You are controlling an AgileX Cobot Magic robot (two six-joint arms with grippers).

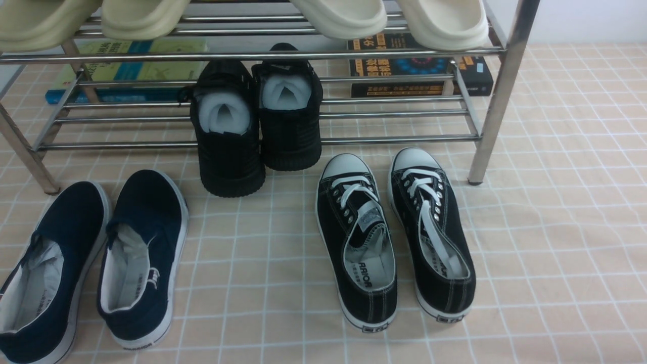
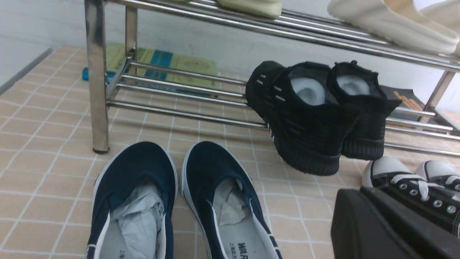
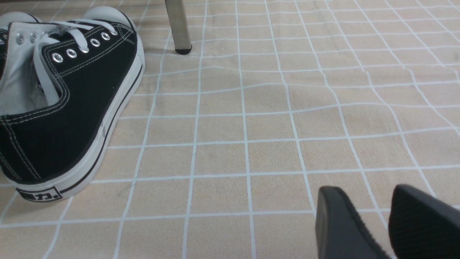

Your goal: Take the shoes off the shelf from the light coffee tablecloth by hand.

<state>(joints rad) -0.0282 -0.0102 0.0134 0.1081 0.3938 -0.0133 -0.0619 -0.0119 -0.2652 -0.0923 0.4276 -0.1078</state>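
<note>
My left gripper [image 2: 361, 192] is pressed together, empty; my right gripper [image 3: 364, 187] stands a little spread. The navy canvas shoes [image 1: 151, 222] sit on the gridded cloth [image 1: 263, 323], in front of the steel rack [image 1: 503, 96]'s left end, toes toward it, perhaps for tidy pairing. Their rubber soles lie flat; crumpled paper [image 2: 143, 212] fills the rounded toes.

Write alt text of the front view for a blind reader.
Navy slip-on shoes stand on a light beige gridded cloth at the left, before a steel shoe rack; black white-laced sneakers stand to their right. Black chunky shoes rest on the rack's lower tier, cream shoes above.
</note>
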